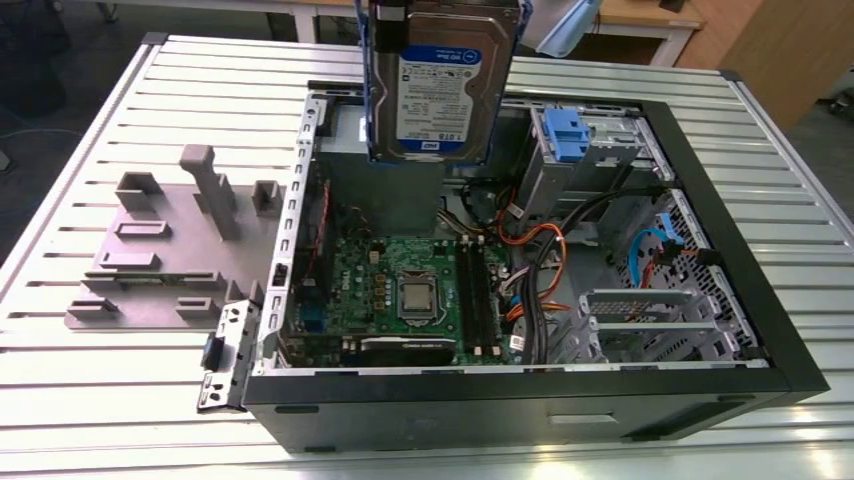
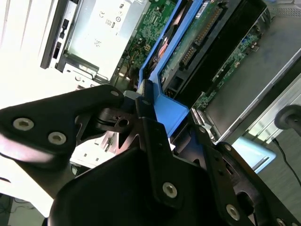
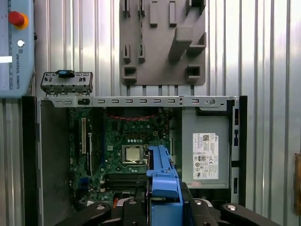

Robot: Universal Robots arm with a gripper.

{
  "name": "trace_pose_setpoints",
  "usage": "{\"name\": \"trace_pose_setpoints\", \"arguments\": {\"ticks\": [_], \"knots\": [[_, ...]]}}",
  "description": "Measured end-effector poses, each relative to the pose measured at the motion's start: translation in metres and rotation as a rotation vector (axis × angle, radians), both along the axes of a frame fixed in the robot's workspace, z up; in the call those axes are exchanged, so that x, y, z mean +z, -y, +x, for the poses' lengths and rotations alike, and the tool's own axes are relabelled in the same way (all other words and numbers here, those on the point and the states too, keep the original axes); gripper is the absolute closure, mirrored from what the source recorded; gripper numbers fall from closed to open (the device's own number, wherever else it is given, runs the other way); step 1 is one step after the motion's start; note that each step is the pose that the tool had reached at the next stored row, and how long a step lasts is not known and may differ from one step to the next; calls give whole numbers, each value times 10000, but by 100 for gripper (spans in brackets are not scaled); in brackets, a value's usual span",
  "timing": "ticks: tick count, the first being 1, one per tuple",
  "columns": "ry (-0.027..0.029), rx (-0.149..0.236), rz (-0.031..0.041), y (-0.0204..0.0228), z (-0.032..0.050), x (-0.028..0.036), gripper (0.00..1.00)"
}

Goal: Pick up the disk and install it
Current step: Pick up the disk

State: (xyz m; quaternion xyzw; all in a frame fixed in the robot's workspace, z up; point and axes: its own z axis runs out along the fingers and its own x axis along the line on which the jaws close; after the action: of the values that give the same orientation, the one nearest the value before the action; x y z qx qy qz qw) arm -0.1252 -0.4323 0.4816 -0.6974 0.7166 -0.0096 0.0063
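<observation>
Flat rectangular silver hard disk (image 1: 438,95), white-and-blue label, blue plastic carrier rails, hangs upright in air above open black computer case (image 1: 781,340); clear of grey plastic fixture plate (image 1: 160,265) and ribbed aluminium table (image 1: 80,400)

Black gripper (image 2: 143,103) clenched on disk's blue end tab, per second wrist view

Judgement: pick-up done, install not yet done. Disk well above green motherboard (image 3: 117,155), apart from grey metal drive bay with blue bracket (image 1: 567,140)

Grey power supply box with white sticker (image 3: 205,155) sits in case corner, untouched
</observation>
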Motion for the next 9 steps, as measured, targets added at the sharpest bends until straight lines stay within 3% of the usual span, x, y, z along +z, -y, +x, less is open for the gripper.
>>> {"name": "trace_pose_setpoints", "arguments": {"ticks": [9], "knots": [[1, -115, 1, 0, 174, -16, 64]]}}
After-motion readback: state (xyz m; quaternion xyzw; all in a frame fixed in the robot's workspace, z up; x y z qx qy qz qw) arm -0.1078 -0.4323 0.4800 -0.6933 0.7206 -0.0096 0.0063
